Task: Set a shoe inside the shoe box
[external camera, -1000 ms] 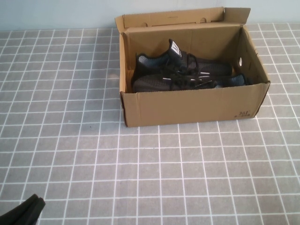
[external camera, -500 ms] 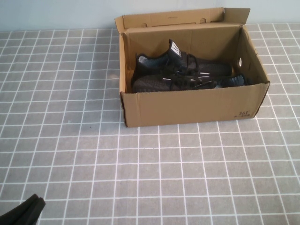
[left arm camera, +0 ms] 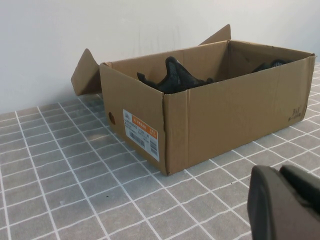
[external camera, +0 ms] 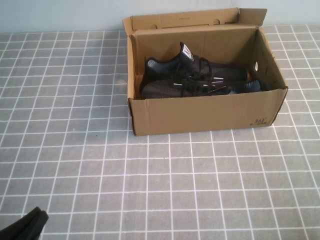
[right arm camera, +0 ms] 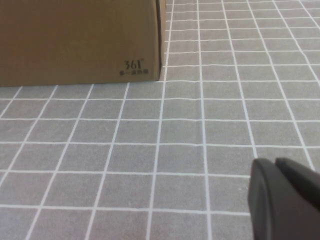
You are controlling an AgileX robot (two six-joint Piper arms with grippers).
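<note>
Two black knit lace-up sneakers (external camera: 192, 80) already lie inside the open brown cardboard shoe box (external camera: 205, 115) on the grey gridded counter (external camera: 150, 175). My left hand (left arm camera: 287, 202) and right hand (right arm camera: 285, 197) rest closed, empty, well apart from it. Task looks finished.

A: Where's the left gripper (external camera: 24, 226)?
B: Parked low at seven o'clock in the high view, jaws closed.
A: The right gripper (right arm camera: 286, 200)?
B: Closed too, low over the table, holding nothing.

You're seeing two shoes (external camera: 195, 80) lying in the shoe box (external camera: 205, 114), sitting at the table's (external camera: 75, 165) one o'clock.
</note>
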